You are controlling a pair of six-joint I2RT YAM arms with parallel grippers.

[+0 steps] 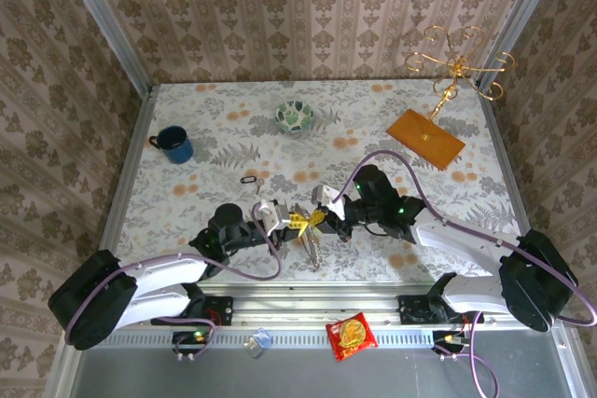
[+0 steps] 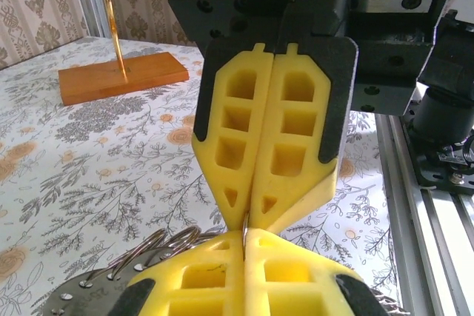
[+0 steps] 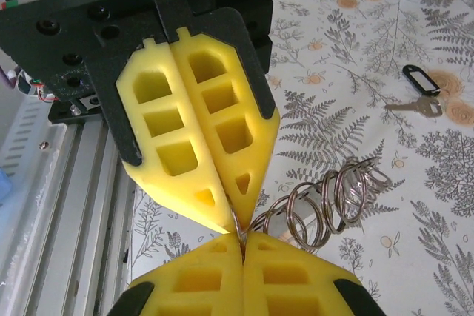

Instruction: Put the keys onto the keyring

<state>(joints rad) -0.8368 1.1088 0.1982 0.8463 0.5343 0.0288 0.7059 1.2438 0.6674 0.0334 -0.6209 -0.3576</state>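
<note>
Because the silvery metal keyring (image 3: 333, 197) is a flat plate with thin, stiff split rings through holes along its edge, it will likely handle as light, springy and slippery, apt to swing or twist out of a shallow pinch. Its wire turns lie tight together, so a key can probably enter only where a wire end is pried apart. Holding a single ring close on either side of that gap looks soundest. The keyring sits between the arms near the front of the floral-patterned desk (image 3: 355, 42). The left end effector (image 2: 244, 240) is pressed together on one thin ring. The right end effector (image 3: 241, 240), tip to tip with it, appears to be pinching the same wire. A small silvery key with a black plastic tag (image 3: 418, 107) lies flat on the desk, well apart.
</note>
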